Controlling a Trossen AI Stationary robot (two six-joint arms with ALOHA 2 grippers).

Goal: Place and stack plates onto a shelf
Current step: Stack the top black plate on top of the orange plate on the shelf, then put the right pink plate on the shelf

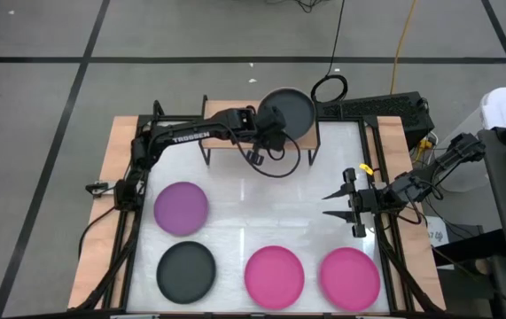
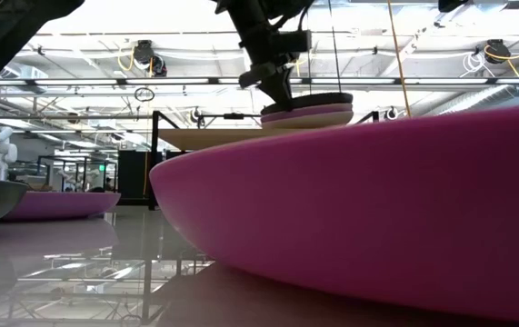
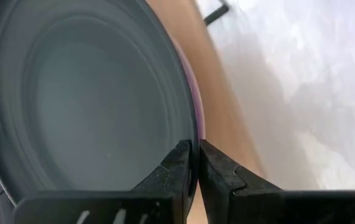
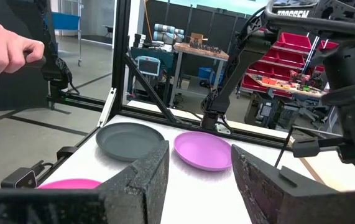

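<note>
A dark grey plate [image 1: 292,108] tops a stack on the shelf [image 2: 209,138], with a purple plate [image 2: 309,111] and a beige plate [image 2: 303,121] under it. My left gripper [image 1: 272,126] reaches over the shelf and is shut on this top plate. On the table lie a purple plate [image 1: 182,207], a black plate [image 1: 186,270] and two hot pink plates [image 1: 274,275] [image 1: 350,276]. My right gripper [image 1: 326,205] hovers open over the table's right side, touching nothing. My left gripper [image 3: 195,146] pinches the dark grey plate's rim [image 3: 191,132] between its two fingers, one above the rim and one below it. In the low view the fingers [image 2: 277,86] come down from above at the plate's edge. The plate lies about level over the purple plate; whether it rests on it I cannot tell.
The shelf's thin black legs [image 1: 315,146] stand on the table's far part. A black frame runs along the table's sides [image 1: 385,177]. Cables lie beyond the far edge. In the right wrist view a person's hand [image 4: 9,46] shows beyond the table.
</note>
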